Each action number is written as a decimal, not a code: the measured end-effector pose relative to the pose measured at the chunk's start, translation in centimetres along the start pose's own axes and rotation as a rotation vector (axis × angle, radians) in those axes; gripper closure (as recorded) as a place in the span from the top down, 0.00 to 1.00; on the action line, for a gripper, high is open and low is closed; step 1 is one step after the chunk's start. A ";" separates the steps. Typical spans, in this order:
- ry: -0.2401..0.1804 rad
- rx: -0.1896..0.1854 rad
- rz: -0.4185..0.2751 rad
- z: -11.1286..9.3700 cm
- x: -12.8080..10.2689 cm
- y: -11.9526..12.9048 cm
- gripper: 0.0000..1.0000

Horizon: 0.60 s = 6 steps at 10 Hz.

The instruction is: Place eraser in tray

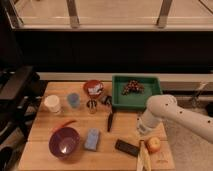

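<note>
The eraser (127, 147), a small flat black block, lies on the wooden table near its front edge, with the banana at its right end. My gripper (143, 131) hangs at the end of the white arm, just above and to the right of the eraser. The green tray (151, 95) stands at the back of the table, beyond the gripper, with a dark cluster lying in it.
A purple bowl (64, 142) and a light-blue sponge block (92, 139) sit front left. A black-handled tool (110, 121) lies mid-table. Red bowl (93, 88), blue cup (73, 100) and white cup (52, 104) stand behind. An apple (153, 145) and banana (143, 160) lie right of the eraser.
</note>
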State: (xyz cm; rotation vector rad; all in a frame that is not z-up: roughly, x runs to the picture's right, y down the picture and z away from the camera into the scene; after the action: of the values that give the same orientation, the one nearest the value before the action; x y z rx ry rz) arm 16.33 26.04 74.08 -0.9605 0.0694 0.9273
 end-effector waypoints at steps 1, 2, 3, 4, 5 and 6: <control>0.003 -0.012 -0.007 0.4 0.0 0.4 0.50; 0.008 -0.027 -0.018 1.1 -0.3 0.9 0.62; 0.011 -0.033 -0.025 1.4 -0.3 1.2 0.69; 0.012 -0.035 -0.030 1.8 -0.2 1.4 0.71; 0.009 -0.034 -0.036 2.1 -0.1 1.6 0.71; 0.000 -0.030 -0.037 2.4 0.1 1.9 0.71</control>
State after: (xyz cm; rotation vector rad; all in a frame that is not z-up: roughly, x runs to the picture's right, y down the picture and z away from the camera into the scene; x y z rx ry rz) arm 14.29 28.30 74.20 -0.9866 0.0378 0.8959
